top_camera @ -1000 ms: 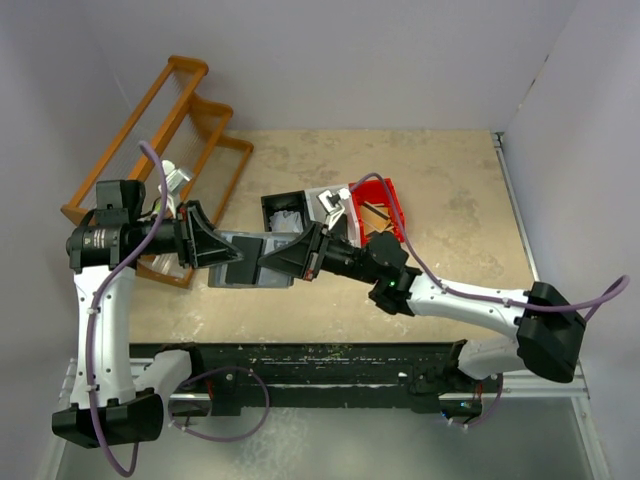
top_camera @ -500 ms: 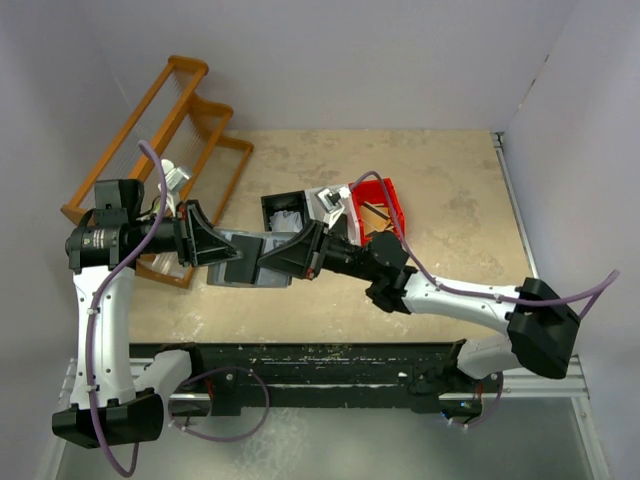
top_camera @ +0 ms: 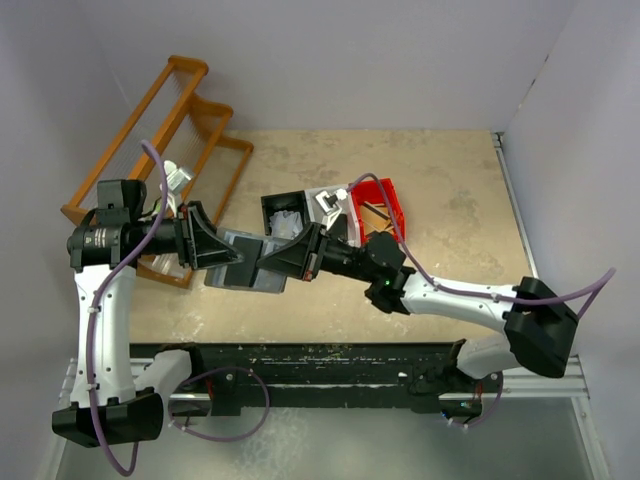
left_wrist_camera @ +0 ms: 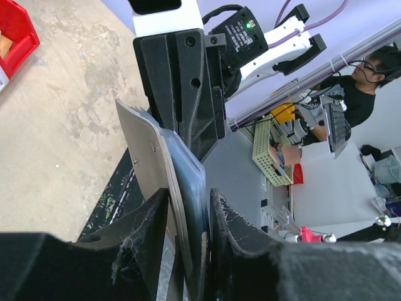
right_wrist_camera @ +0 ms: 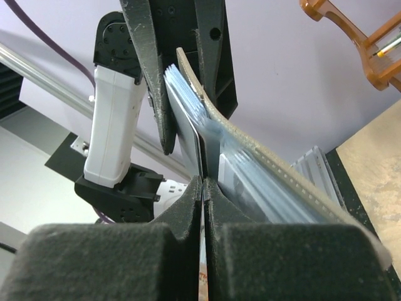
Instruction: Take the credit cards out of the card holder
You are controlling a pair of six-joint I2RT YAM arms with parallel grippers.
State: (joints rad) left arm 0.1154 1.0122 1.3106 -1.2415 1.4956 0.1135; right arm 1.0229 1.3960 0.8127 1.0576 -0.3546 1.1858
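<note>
The slate-grey card holder [top_camera: 245, 268] hangs above the table between both arms. My left gripper [top_camera: 215, 248] is shut on its left end. In the left wrist view the holder [left_wrist_camera: 147, 163] stands edge-on between my fingers [left_wrist_camera: 188, 197], pale face to the left and blue-grey sleeves to the right. My right gripper [top_camera: 292, 258] meets the holder from the right. In the right wrist view its jaws [right_wrist_camera: 205, 183] are pressed together on the thin edge of a credit card [right_wrist_camera: 188, 125] that sticks out of the holder's pockets [right_wrist_camera: 250, 163]. The rest of the cards are hidden inside.
A black bin [top_camera: 285, 212], a small grey bin [top_camera: 328, 203] and a red bin [top_camera: 385, 205] sit on the tan table behind the grippers. An orange wooden rack [top_camera: 190, 120] leans at the back left. The black base rail [top_camera: 320, 360] runs along the near edge.
The holder has sagged slightly toward the near edge. The right arm's forearm and elbow have shifted a little left. Both grippers stay at the holder.
</note>
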